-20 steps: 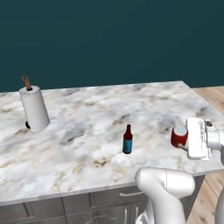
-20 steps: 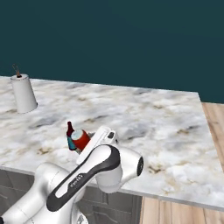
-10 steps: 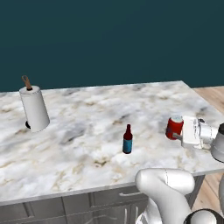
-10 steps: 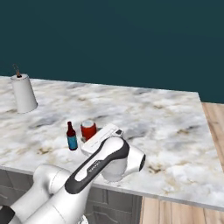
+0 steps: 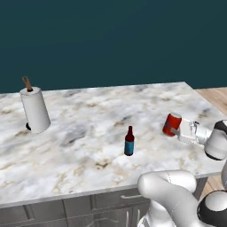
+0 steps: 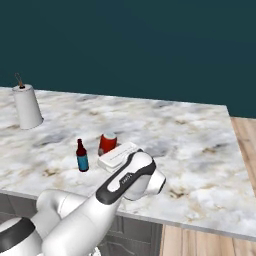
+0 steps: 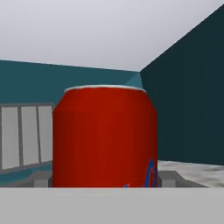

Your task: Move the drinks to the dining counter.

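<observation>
I've got the gripper pinching the red soda can tilted just above the dining counter — dark bottle stands just left, nearer.

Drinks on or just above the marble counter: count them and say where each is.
2. The red soda can is held tilted just above the counter near its right end, in the gripper. The dark bottle stands upright left of it, nearer the front edge. None seems hidden.
</observation>
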